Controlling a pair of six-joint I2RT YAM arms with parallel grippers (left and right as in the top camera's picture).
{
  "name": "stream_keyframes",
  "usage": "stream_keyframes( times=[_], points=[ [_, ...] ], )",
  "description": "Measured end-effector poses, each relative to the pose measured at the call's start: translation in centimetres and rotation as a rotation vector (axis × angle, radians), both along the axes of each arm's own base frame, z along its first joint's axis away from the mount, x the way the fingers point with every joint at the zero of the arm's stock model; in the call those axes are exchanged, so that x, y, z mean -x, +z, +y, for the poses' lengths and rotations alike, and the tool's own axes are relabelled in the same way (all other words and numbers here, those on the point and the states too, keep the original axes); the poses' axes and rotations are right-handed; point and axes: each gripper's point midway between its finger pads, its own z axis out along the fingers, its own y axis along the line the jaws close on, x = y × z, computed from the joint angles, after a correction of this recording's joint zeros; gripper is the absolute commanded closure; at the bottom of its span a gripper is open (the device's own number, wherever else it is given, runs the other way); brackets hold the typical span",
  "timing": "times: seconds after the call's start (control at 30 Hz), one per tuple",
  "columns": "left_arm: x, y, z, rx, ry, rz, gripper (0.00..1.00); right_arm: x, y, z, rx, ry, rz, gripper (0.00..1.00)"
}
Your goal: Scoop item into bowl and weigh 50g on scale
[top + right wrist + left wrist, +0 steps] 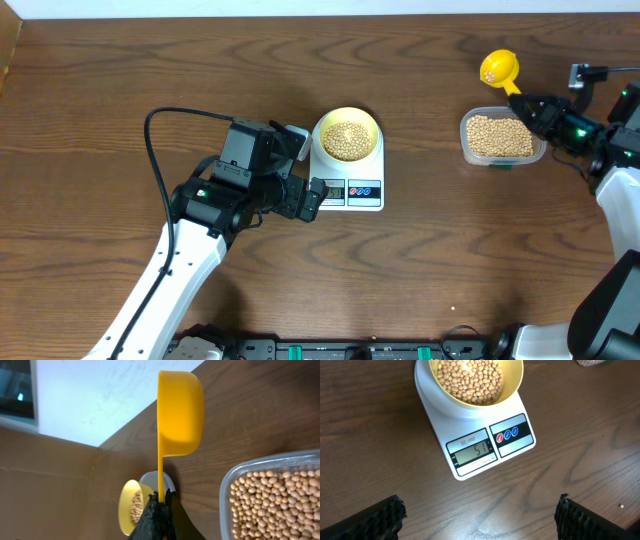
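Note:
The pale yellow-green bowl (372, 124) stands on the white scale (350, 204), filled with tan beans (347, 140). In the left wrist view the scale (520, 447) shows 51 on its display, with the bowl (516, 382) and the beans (470, 380) above it. My left gripper (312, 199) hovers open just left of the scale, its fingers (382, 520) wide apart over bare wood. At the right, my right gripper (531, 108) is shut on the handle of a yellow scoop (499, 68), which holds a few beans.
A clear plastic tub (466, 140) holding more beans sits at the right, just below the scoop; its rim (227, 490) is close beside the right gripper (161, 496). The table's far edge and a white wall run along the back.

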Motion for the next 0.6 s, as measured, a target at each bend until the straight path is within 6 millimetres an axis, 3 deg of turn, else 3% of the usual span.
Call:
stream_keyframes(
  times=[0.33,0.43,0.6],
  points=[
    [0.0,0.0,0.0,0.0,0.0,0.0,0.02,1.2,2.2,-2.3,-0.051,-0.028,-0.037,0.99],
    [0.0,0.0,0.0,0.0,0.0,-0.001,0.02,2.6,3.1,-3.6,-0.068,-0.054,-0.029,0.99],
    [0.0,0.0,0.0,0.0,0.0,0.0,0.02,5.6,2.2,-4.5,-0.054,-0.093,0.067,0.99]
  ],
)
